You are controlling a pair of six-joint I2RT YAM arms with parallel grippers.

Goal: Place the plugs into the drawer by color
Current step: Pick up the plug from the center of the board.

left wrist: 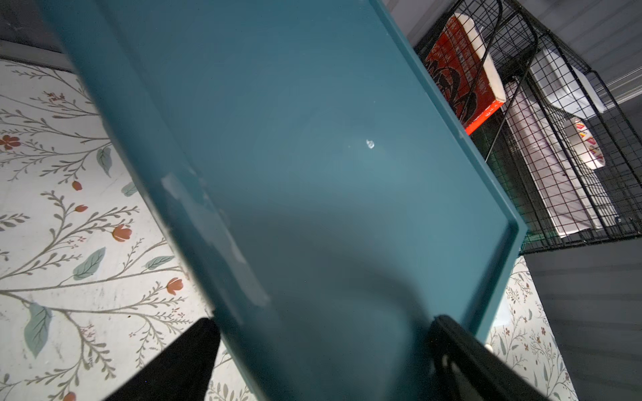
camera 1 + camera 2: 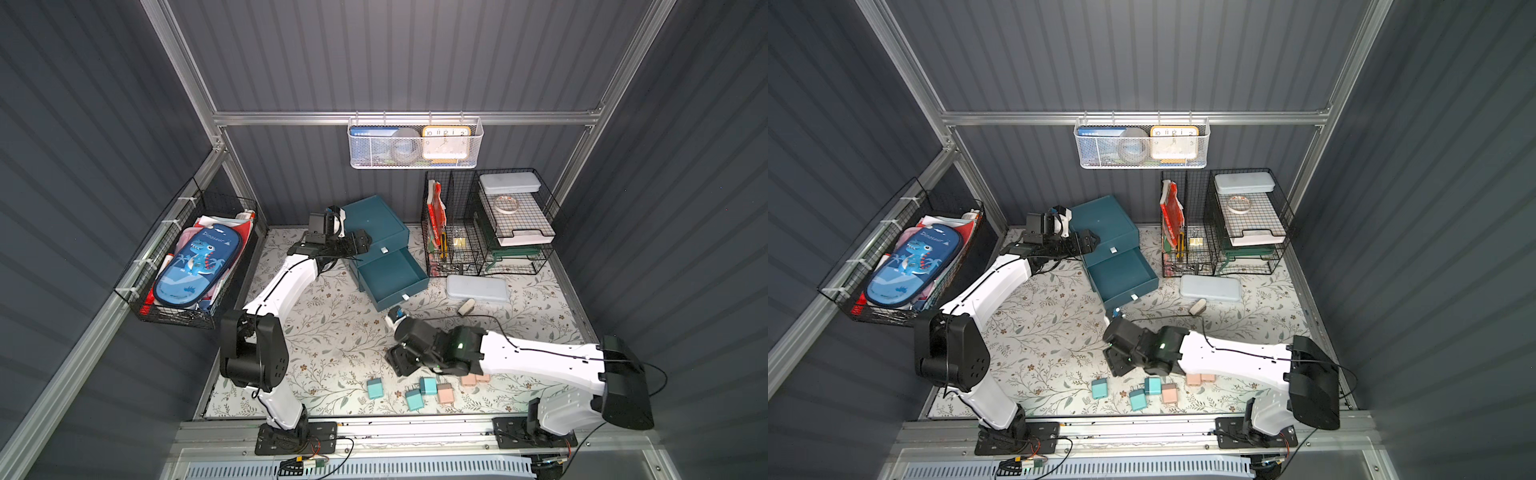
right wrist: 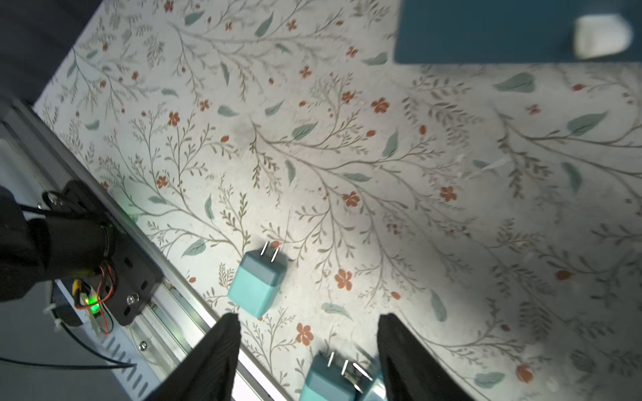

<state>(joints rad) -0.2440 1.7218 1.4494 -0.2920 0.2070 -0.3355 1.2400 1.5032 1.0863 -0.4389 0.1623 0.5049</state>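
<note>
Tools spread empty: right tool [image 3: 308, 317] over blue plugs [image 3: 257, 284] near mat [image 3: 347, 156] edge, left tool [image 1: 323, 319] over drawer [image 1: 312, 139]

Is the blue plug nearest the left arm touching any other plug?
Apart. Both top views show bare mat between this plug and the next blue plug; the right wrist view too.

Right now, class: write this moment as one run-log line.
left gripper: open over cabinet | right gripper: open above blue plugs | drawer: pulled out | pink plugs: on table
</note>
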